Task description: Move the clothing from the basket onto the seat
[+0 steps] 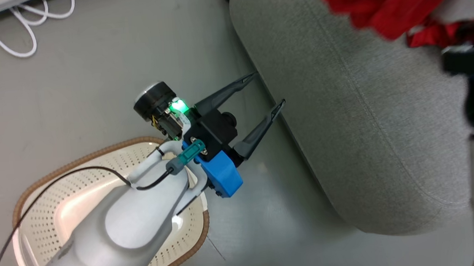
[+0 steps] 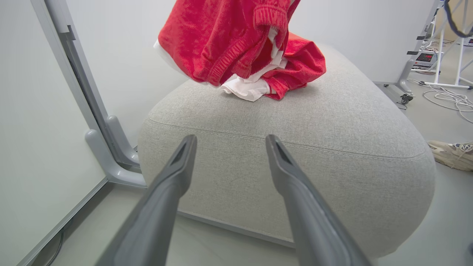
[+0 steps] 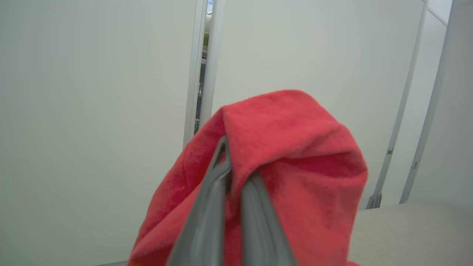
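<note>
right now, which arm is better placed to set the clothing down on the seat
Right. The right gripper is shut on the red clothing, held up over the seat. The left gripper is open and empty, low between the basket and the seat.

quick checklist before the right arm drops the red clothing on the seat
1. right gripper shut on the clothing: ok
2. clothing above the seat, some of it resting on top: ok
3. bare seat top beside it for the drop: ok
4. left gripper open, empty, low by the seat's side, apart from the clothing: ok
5. basket emptied: cannot tell, the left arm covers part of it; no red shows in the rest
</note>
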Robot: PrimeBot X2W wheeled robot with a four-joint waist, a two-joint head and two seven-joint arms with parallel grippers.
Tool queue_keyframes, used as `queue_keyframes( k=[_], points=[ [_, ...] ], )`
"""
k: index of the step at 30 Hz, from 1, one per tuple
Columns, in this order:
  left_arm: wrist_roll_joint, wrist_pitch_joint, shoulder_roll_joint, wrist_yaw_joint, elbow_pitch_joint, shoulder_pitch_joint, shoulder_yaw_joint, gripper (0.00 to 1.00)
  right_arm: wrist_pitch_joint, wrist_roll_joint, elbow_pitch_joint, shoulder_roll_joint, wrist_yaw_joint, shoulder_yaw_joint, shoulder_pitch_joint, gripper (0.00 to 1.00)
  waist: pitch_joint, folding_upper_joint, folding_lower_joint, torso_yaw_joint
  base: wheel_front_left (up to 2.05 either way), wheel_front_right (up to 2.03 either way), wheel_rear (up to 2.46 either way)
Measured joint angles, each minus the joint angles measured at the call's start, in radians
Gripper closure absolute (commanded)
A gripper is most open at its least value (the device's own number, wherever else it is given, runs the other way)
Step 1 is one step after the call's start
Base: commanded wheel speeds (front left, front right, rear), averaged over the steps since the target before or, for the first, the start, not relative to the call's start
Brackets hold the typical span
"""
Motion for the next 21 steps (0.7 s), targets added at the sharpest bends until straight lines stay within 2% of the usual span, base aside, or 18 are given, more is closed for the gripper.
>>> queue_keyframes(
  k=[7,14,21],
  points=[
    [0.014,0.029,0.042,0.006,-0.065,-0.044,0.003,0.00,0.000,0.008,-0.051,-0.131,0.000,-0.180,-0.153,1.00,0.098,0.0000,0.0001,0.029,0.00,0.00,0.00],
    [0.027,0.058,0.084,0.012,-0.127,-0.082,0.011,0.00,0.000,0.018,0.009,-0.246,0.000,-0.312,-0.226,1.00,0.201,0.0000,0.0001,0.046,0.00,0.00,0.00],
    [0.032,0.079,0.101,0.016,-0.175,-0.115,0.014,0.00,0.000,0.010,0.128,-0.277,0.000,-0.367,-0.233,1.00,0.279,0.0000,0.0002,0.050,0.00,0.00,0.00]
  ],
)
